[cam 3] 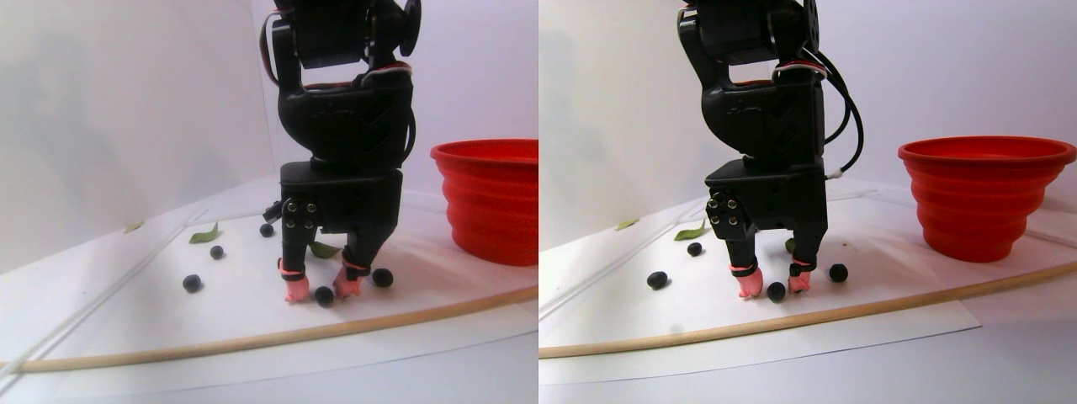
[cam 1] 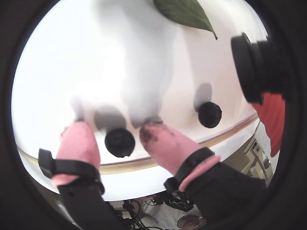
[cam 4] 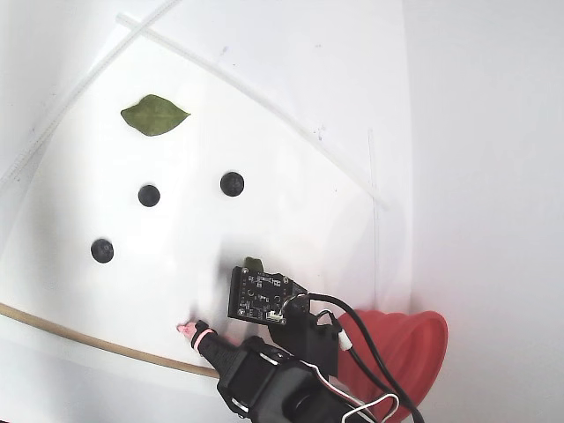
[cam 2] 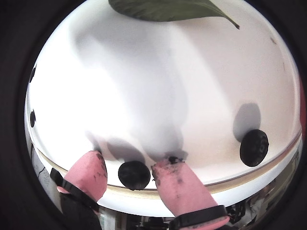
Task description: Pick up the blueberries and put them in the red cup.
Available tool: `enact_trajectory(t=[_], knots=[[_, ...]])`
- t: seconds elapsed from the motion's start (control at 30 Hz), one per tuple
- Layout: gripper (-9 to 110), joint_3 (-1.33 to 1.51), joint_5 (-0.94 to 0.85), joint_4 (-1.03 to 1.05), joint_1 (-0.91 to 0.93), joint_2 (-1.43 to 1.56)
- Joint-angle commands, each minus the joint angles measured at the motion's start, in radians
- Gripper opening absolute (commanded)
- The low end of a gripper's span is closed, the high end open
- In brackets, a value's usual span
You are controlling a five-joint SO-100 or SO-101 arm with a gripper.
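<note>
Claw (cam 1: 120, 136) down at the white board (cam 2: 158, 81), pink-tipped fingers (cam 1: 79, 143) apart, straddling one blueberry (cam 1: 119, 142), not yet clamped; in the stereo pair the same berry sits between the tips (cam 3: 324, 295). A second berry (cam 1: 209, 114) lies near, about 2 o'clock from the claw in a wrist view. Three more berries, e.g. (cam 4: 232, 183), lie well apart around 11–12 o'clock in the fixed view, beside a green leaf (cam 4: 154, 115). Red cup (cam 3: 492, 198) stands at 3 o'clock in the stereo pair, inside not visible. Judged progress: no berry lifted right now, at least five on the board, so most of the job looks left.
</note>
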Motion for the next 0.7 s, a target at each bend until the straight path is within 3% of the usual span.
enact_trajectory(t=[0.0, 0.67], knots=[[18, 0.015, -0.015, -0.011, 0.012, 0.009], [14, 0.044, -0.018, -0.012, -0.003, -0.002]])
